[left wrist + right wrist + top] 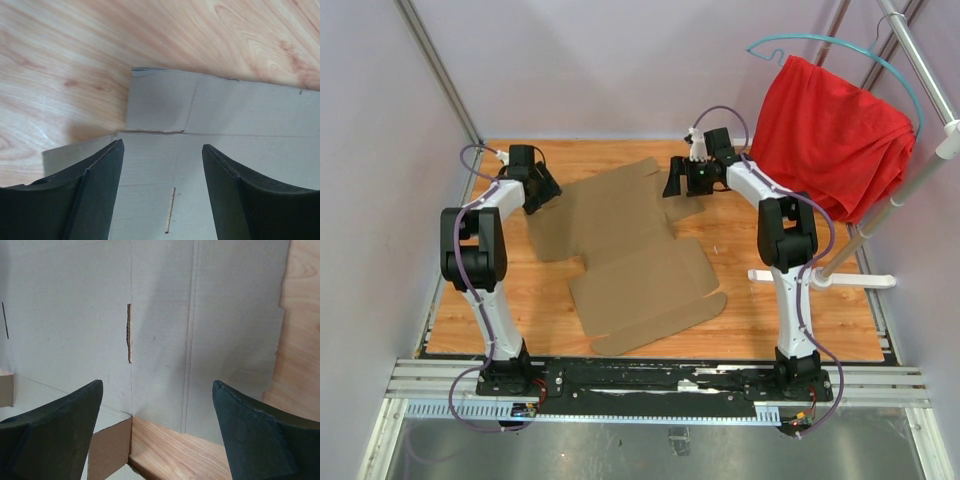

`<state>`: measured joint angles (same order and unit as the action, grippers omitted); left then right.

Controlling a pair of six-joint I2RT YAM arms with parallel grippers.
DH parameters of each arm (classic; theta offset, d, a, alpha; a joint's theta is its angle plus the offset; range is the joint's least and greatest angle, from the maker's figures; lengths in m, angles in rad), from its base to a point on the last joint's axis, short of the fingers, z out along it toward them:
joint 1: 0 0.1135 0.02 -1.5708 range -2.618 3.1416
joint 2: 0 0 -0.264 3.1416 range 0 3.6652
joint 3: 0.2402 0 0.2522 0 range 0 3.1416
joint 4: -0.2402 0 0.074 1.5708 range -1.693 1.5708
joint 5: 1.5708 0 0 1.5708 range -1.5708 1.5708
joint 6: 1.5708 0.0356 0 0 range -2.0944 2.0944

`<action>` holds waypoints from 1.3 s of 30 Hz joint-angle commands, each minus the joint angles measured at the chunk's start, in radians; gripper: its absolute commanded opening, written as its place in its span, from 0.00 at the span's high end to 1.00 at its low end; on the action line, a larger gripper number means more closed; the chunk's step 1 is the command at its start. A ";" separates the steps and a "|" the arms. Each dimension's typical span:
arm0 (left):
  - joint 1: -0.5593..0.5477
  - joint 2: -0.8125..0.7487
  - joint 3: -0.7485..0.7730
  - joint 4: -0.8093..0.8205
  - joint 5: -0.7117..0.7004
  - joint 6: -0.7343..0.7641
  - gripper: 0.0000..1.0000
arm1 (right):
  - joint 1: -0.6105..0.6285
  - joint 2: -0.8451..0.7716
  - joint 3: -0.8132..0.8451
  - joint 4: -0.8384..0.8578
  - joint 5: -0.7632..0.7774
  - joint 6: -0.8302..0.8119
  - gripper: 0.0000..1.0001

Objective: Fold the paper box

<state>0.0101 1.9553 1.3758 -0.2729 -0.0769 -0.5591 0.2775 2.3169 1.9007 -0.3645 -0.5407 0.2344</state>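
The paper box [625, 250] is a flat brown die-cut cardboard sheet lying unfolded on the wooden table, with flaps spreading left, right and toward the near edge. My left gripper [542, 195] is open and hovers over the sheet's far left flap; in the left wrist view its gripper [162, 147] has both jaws spread above the cardboard [225, 125] near a short slit. My right gripper [685, 183] is open at the sheet's far right edge; in the right wrist view the gripper [157, 385] straddles the cardboard [165, 310] and a raised small flap [110, 450].
A red cloth [830, 135] hangs on a teal hanger [850, 45] from a metal rack at the back right. The rack's white foot [820, 277] rests on the table [790, 240] beside the right arm. Pale walls enclose the table.
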 commanded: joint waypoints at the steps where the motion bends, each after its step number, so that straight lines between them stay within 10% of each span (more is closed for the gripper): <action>1: 0.045 -0.016 0.002 0.015 -0.013 -0.024 0.30 | 0.025 -0.072 -0.034 0.032 0.002 -0.010 0.09; 39: 0.051 0.170 0.120 0.135 0.083 0.077 0.34 | 0.028 -0.044 -0.056 0.070 -0.043 -0.010 0.09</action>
<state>0.0616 2.1052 1.4757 -0.1791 -0.0280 -0.4999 0.2939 2.2707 1.8526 -0.3103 -0.5583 0.2344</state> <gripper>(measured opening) 0.671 0.914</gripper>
